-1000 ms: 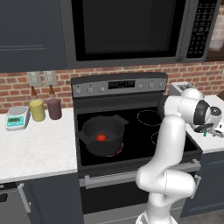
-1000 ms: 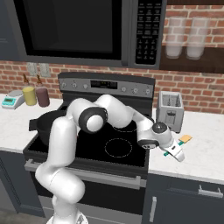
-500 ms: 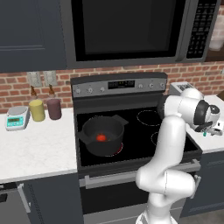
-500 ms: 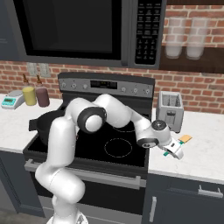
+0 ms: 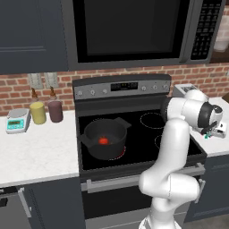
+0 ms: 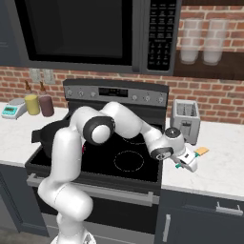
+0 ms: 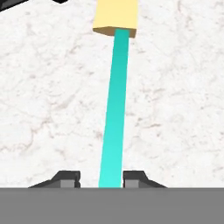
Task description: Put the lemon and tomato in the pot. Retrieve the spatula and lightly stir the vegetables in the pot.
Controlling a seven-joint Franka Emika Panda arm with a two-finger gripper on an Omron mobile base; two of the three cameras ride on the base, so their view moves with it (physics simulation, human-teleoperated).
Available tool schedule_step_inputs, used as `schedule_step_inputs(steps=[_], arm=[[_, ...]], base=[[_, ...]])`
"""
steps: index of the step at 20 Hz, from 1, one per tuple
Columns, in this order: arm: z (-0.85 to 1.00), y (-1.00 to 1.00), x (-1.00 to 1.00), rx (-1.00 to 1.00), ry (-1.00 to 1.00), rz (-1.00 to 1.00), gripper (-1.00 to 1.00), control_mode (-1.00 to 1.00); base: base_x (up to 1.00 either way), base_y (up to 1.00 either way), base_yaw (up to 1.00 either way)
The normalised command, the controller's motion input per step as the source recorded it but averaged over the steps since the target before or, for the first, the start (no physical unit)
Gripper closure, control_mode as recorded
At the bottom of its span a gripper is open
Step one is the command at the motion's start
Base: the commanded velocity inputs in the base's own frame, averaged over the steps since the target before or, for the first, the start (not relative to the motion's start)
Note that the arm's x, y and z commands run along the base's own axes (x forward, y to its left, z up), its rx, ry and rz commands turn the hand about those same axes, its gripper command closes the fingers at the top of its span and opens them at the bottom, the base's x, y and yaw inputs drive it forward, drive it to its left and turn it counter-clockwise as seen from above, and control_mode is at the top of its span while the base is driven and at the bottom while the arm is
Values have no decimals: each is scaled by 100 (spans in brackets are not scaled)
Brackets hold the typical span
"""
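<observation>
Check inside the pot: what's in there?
The pot on the stove holds one small red tomato. No lemon shows there, though the near wall hides part of the bottom.

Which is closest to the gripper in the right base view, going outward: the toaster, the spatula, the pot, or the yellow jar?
1. Spatula, right at the gripper on the right counter.
2. Toaster, just behind it.
3. Pot, left side of the stove.
4. Yellow jar, far left counter.

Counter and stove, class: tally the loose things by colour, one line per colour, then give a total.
Red: 1, tomato
Dark grey: 1, pot
Teal and tan: 1, spatula
Yellow: 1, jar
Maroon: 1, jar
Silver: 1, toaster
White: 1, scale
Total: 7
</observation>
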Motion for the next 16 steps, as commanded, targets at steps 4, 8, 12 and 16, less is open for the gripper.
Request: schedule_step_inputs(steps=[4,8,12,16], arm=[[-69,7,-15,7,10,0,100,-100],[-40,5,-22,6,5,0,100,-100],[8,3,-55,6,-1,0,100,-100],[45,8,-95,4,-12,0,100,-100]], base=[[0,0,0],[0,0,0],[0,0,0],[0,0,0]])
